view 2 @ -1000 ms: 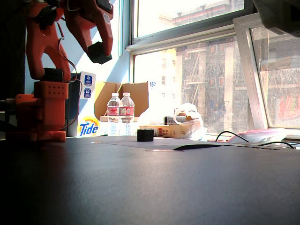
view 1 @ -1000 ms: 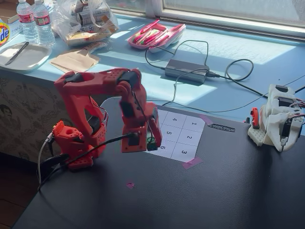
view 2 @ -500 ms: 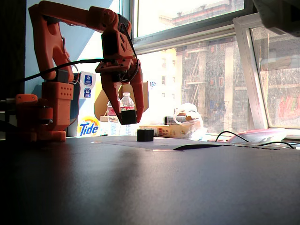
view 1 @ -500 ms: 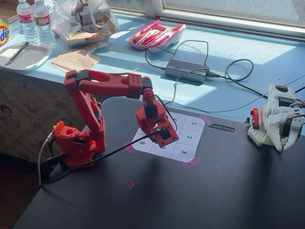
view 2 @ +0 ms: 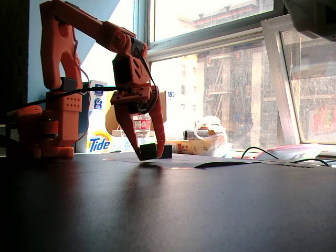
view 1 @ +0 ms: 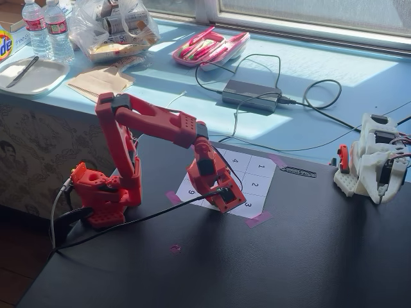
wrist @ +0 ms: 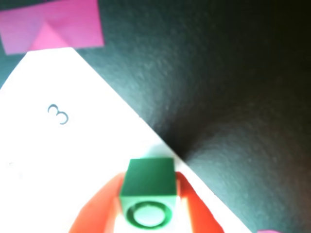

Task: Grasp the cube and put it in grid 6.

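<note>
We judge the cube (wrist: 148, 191), pinched by its flat sides in the gripper (wrist: 146, 213) just beside the printed 3 (wrist: 59, 115), light, rigid and fairly slip-free.

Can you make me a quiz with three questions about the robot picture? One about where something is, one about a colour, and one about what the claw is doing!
1. Where is the cube in the wrist view?
A. between the gripper's fingers
B. on the bare black table
C. on the pink tape

2. What colour is the tape at the paper's corner?
A. blue
B. pink
C. yellow

3. What is the gripper doing?
A. hanging wide open and empty
B. closed around the cube
C. out of sight

Answers:
1 A, a red finger shows on each side of the cube.
2 B, it is bright pink beside cell 3.
3 B, both fingers press against the cube's sides.
</note>
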Available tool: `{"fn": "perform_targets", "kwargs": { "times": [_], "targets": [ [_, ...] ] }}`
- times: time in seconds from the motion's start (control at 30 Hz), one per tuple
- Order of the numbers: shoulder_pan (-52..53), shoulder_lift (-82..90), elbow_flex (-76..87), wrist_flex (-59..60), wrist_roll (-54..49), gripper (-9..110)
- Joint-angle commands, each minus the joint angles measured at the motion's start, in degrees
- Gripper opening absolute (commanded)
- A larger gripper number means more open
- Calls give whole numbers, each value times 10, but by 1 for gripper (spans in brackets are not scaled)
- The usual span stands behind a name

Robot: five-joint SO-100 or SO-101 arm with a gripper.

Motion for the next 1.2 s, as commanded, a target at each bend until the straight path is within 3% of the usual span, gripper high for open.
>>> {"fn": "perform_targets", "kwargs": {
  "times": [0.0,0.2,0.37,0.57,0.67,0.9,1.0,1.13,1.17],
  "targets": [
    [-5,-4,-26,-11,-7,20],
    [0,3,-32,-3,-7,49],
    [-7,95,-65,9,-6,50],
    [98,421,-62,10,1,45],
    [171,528,-30,101,4,44],
    [195,838,320,191,4,23],
    [202,850,379,229,17,18],
    [203,850,446,245,31,0],
    [203,850,454,256,39,0]
  ]
}}
